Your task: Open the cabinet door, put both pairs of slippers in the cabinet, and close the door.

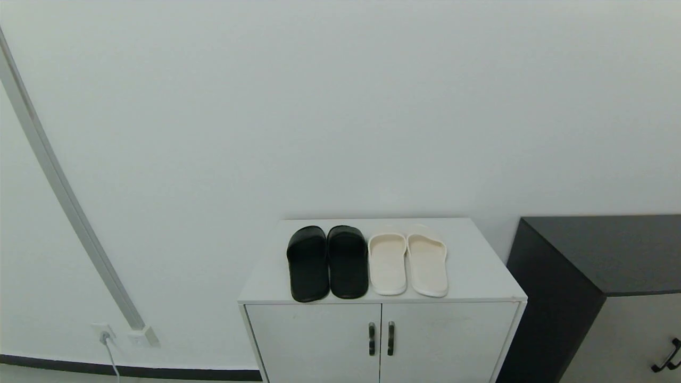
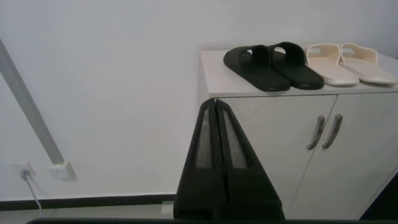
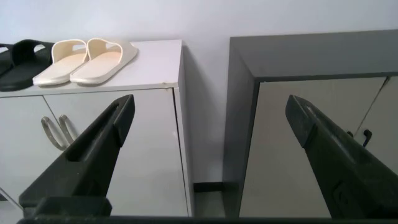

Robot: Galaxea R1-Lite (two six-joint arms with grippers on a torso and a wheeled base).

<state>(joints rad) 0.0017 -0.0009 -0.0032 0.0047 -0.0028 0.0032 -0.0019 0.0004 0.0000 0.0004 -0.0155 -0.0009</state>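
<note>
My left claw (image 2: 216, 107): clenched, both fingers pressed flat together with nothing between them.
My right claw (image 3: 209, 109): released, fingers spread wide, holding nothing.
White cabinet (image 1: 481, 268): stands against the wall (image 1: 340, 106). Both doors (image 1: 314, 340) are closed, and the two handles (image 1: 371, 338) sit side by side at the middle.
Black slippers (image 1: 327, 263): a pair on the cabinet top, toward its left half, toes to the wall.
Cream slippers (image 1: 407, 260): a pair just beside the black ones, on the right half.
Slippers against my claws: both pairs lie higher than my fingertips and farther off, and neither claw touches them.
Dark cabinet (image 1: 553, 308): just right of the white one, beyond my spread right fingers.
</note>
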